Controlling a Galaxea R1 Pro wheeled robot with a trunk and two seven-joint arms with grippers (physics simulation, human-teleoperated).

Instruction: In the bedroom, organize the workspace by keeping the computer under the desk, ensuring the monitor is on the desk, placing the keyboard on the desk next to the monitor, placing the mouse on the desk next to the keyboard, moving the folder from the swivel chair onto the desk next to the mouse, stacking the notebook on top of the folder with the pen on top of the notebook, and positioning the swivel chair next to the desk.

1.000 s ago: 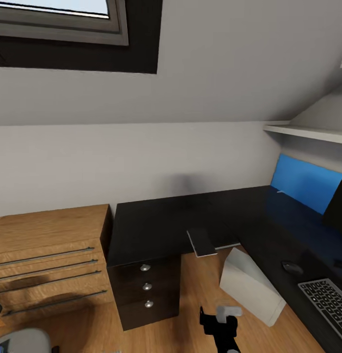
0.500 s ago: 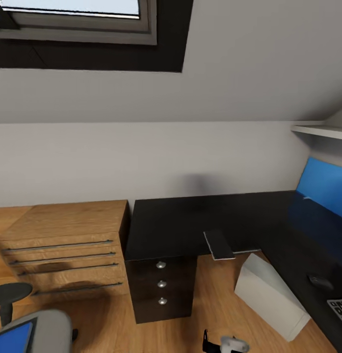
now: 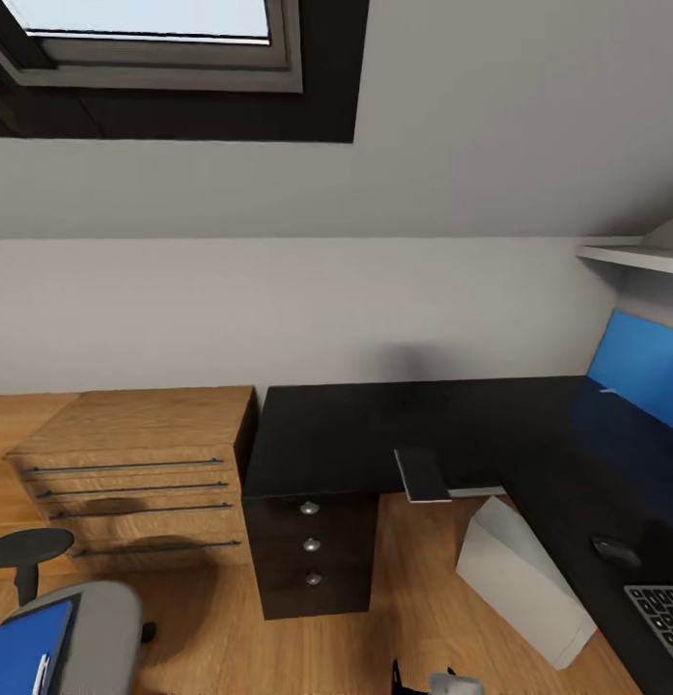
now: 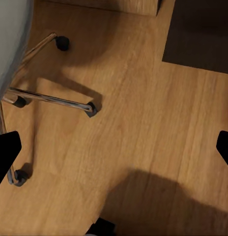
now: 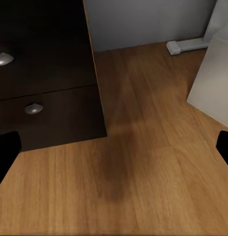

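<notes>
While both grippers hang over bare wood floor with fingers spread wide and holding nothing, the black desk fills the far right corner. One notebook overhangs its near edge, above one grey computer tilted on the floor. One mouse lies just beyond one keyboard at right. Left of the desk's three-knob drawers stands a wooden chest of drawers. One blue folder rests on the swivel chair, near left.

Even, soft render light; skylight bright. Faint grey shadow on wall, soft dark patches on floor. Sharp throughout, mild wide-angle stretch at edges.
</notes>
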